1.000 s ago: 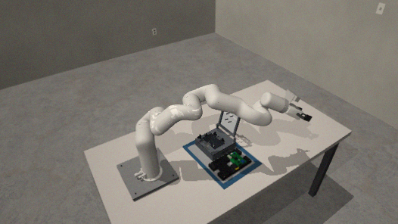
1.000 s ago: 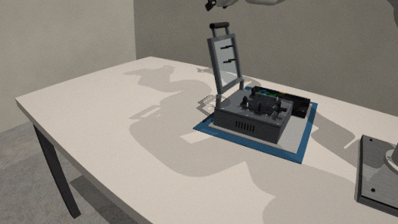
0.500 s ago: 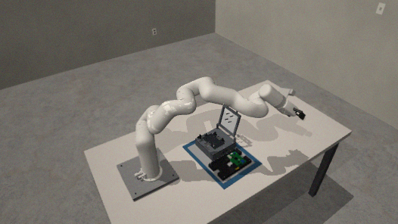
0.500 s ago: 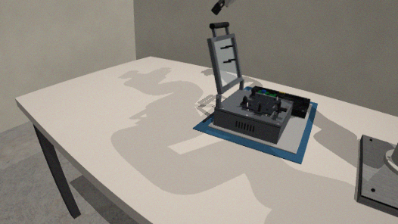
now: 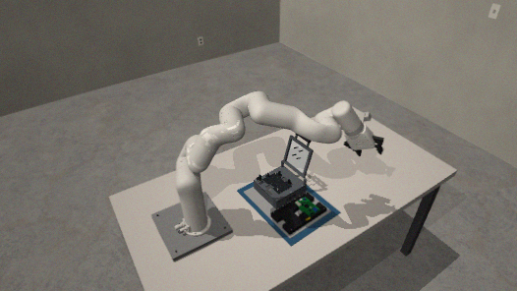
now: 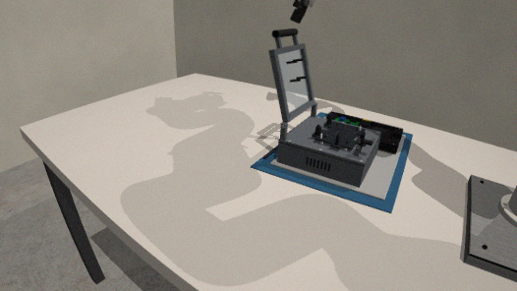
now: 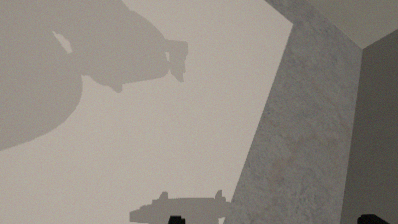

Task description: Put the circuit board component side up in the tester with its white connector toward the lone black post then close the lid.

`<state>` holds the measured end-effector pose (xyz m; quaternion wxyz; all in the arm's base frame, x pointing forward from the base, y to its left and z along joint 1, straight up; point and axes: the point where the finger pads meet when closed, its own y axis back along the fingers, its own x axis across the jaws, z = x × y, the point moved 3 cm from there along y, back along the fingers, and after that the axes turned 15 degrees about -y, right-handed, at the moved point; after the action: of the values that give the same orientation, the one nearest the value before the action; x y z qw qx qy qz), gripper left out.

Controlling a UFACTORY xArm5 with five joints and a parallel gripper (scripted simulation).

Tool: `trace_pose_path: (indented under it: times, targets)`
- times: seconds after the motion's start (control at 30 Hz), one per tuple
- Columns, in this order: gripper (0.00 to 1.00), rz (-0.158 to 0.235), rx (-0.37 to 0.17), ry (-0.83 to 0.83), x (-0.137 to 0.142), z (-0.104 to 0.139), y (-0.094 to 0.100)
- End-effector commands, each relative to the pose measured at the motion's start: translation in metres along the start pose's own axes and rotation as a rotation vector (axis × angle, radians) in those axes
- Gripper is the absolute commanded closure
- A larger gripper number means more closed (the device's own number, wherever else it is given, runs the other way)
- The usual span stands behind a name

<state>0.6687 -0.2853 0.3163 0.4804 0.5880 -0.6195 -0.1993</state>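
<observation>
Circuit board [image 5: 308,206] first: it lies green in the black tray [image 5: 298,214], well away from your jaws, below them and back toward the arm's base, and nothing has touched it. Your gripper [image 5: 366,145] hangs high above the far part of the surface [image 6: 123,147], beyond the tester [image 6: 328,149], jaws spread wide apart and holding nothing. In the wrist view only the two dark fingertips peek in at the bottom edge, over bare surface and the floor past its edge, so you have no close look at the board from there. The lid [image 6: 293,81] stands open, nearly upright, between your jaws and the tray, its handle bar on top. That is your main hazard: swing straight back toward the board and the wrist or forearm could clip that raised lid, knocking it shut or dragging the tester off the blue mat [image 6: 393,197]. Come down too steeply on the tray and you may pinch the board by a component rather than its edges, tilting it. Orientation is the other trap: I can't make out the white connector or the lone black post from here, so confirm both before seating it on the pins. No brand, label or legible writing shows on anything.
</observation>
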Motion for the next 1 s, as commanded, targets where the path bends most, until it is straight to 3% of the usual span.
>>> trace_pose_path:
  times: [0.0,0.03,0.5,0.57,0.63,0.97]
  targets:
    - [0.00,-0.033,-0.037,0.090,-0.008,0.008,0.012]
    - [0.00,-0.065,-0.068,0.169,-0.016,0.016,0.020]
    - [0.00,-0.248,-0.179,0.531,-0.055,0.059,0.064]
    - [0.00,-0.248,-0.179,0.531,-0.055,0.059,0.064]
    - [0.00,-0.305,-0.199,0.628,-0.066,0.072,0.076]
    - [0.00,-0.473,-0.228,0.879,-0.097,0.107,0.113]
